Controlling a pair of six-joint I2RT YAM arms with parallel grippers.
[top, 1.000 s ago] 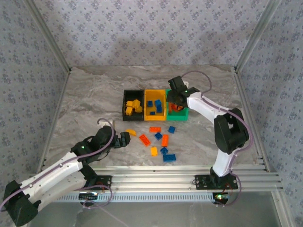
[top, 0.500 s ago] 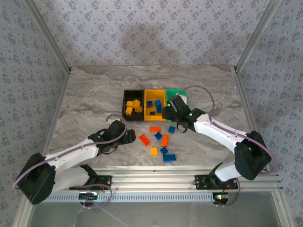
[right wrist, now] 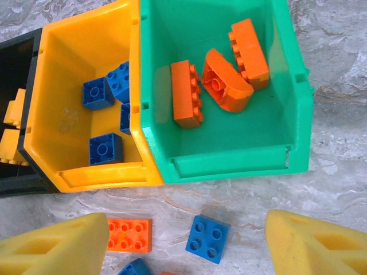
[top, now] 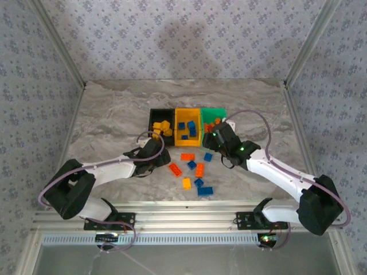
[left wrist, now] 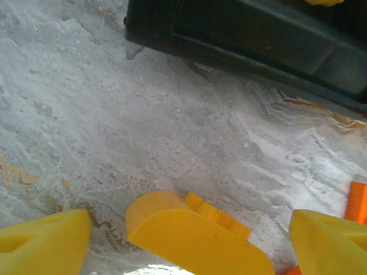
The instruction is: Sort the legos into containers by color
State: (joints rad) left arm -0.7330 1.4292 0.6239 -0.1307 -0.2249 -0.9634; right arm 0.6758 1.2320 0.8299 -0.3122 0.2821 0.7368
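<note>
My left gripper (left wrist: 186, 232) is open over the marble, a yellow rounded lego (left wrist: 189, 229) lying between its fingers, just in front of the black bin (left wrist: 258, 40). My right gripper (right wrist: 186, 240) is open too, above a loose blue lego (right wrist: 207, 238) and an orange-red lego (right wrist: 129, 235). Behind them the green bin (right wrist: 229, 163) holds three orange-red bricks, the yellow-orange bin (right wrist: 103, 175) holds blue ones, and the black bin (top: 152, 136) holds yellow ones. From above, the left gripper (top: 153, 153) sits near the black bin and the right gripper (top: 219, 138) by the green bin (top: 213, 112).
Several loose legos lie in front of the bins: orange-red (top: 187, 156), blue (top: 205, 191), a yellow-orange one (top: 186, 183). Open marble spreads left, right and behind the bins. Metal frame rails border the table.
The left gripper has slid right and forward to straddle the yellow lego. The right gripper has pulled back from over the green bin towards the loose bricks.
</note>
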